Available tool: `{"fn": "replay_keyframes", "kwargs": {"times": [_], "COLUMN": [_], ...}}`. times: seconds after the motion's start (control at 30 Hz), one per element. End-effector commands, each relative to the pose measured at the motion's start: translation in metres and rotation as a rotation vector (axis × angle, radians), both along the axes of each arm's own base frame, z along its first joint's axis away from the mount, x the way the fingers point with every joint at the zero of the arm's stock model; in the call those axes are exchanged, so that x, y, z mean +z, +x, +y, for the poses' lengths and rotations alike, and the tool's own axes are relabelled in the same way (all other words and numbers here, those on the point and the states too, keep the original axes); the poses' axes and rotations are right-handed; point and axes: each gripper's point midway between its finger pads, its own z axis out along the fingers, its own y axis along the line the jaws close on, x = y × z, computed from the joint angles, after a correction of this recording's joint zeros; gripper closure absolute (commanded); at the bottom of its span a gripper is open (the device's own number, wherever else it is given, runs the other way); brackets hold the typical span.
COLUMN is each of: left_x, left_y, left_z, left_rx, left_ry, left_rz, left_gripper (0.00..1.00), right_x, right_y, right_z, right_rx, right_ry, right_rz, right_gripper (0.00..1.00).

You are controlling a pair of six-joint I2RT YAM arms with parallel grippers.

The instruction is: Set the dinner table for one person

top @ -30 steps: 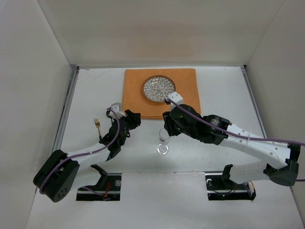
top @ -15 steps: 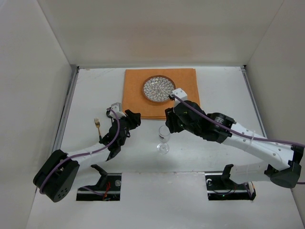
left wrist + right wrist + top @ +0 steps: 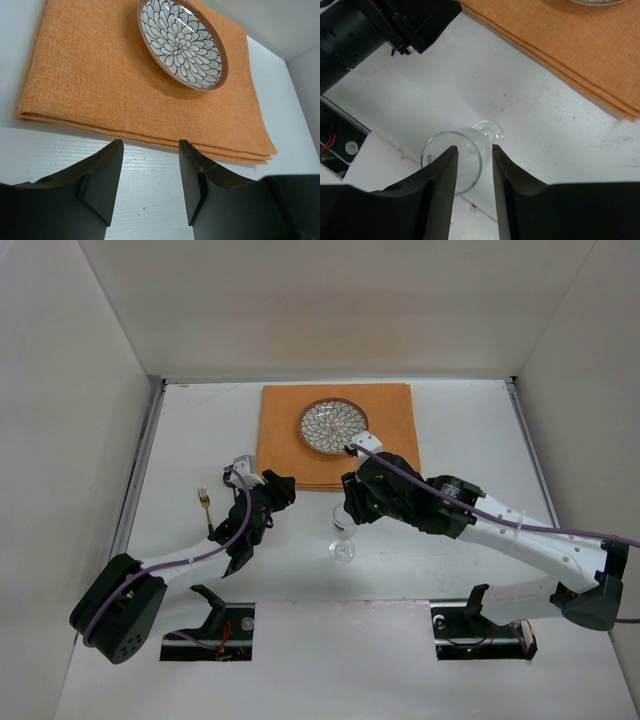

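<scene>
Showed a plain white counter (image 3: 450, 430) filling the frame, an orange mat (image 3: 290, 440) at upper centre bearing an empty patterned dish (image 3: 333, 426). Caught the right gripper (image 3: 474, 147) over an empty wine glass (image 3: 343, 538) at centre frame, just below the mat; could not tell whether those fingers pinched it. Showed the left gripper (image 3: 150, 142) with fingers spread, empty. Called, likely, for a firm hold and level carry beside the dish.

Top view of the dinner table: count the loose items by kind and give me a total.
Orange cloth mat: 1
Patterned plate: 1
Wine glass: 1
Gold fork: 1
Total: 4
</scene>
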Motion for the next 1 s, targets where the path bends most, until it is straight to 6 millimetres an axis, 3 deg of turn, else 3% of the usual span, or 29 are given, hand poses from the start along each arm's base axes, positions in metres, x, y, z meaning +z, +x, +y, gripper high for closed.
{"fn": "replay_keyframes", "kwargs": {"times": [0.0, 0.13, 0.23, 0.37, 0.5, 0.6, 0.7, 0.8, 0.97], "left_x": [0.013, 0.014, 0.015, 0.015, 0.013, 0.014, 0.014, 0.015, 0.019], "left_y": [0.004, 0.003, 0.003, 0.003, 0.003, 0.003, 0.003, 0.002, 0.002], "left_z": [-0.002, -0.001, -0.001, -0.002, -0.002, -0.003, -0.004, -0.005, -0.002], "left_rx": [0.004, 0.004, 0.006, 0.003, 0.002, 0.001, -0.004, -0.01, -0.003], "left_ry": [-0.034, -0.036, -0.037, -0.039, -0.041, -0.042, -0.042, -0.044, -0.052], "left_rz": [-0.046, -0.049, -0.05, -0.048, -0.045, -0.046, -0.046, -0.045, -0.053], "left_gripper": [0.54, 0.54, 0.54, 0.54, 0.54, 0.54, 0.54, 0.54, 0.54], "right_x": [-0.018, -0.024, -0.017, 0.023, 0.081, 0.123, 0.139, 0.131, 0.118], "right_y": [-0.011, -0.008, 0.001, 0.023, 0.061, 0.103, 0.152, 0.211, 0.285], "right_z": [0.003, 0.004, 0.001, -0.007, -0.027, -0.055, -0.087, -0.116, -0.132], "right_rx": [0.037, 0.035, 0.009, -0.069, -0.18, -0.297, -0.419, -0.522, -0.613], "right_ry": [-0.038, -0.066, -0.066, -0.024, 0.103, 0.175, 0.171, 0.139, 0.096], "right_rz": [0.063, 0.055, 0.02, -0.117, -0.28, -0.405, -0.461, -0.451, -0.429], "right_gripper": [0.63, 0.79, 0.91, 0.97, 0.97, 0.96, 0.96, 0.96, 0.96]}}
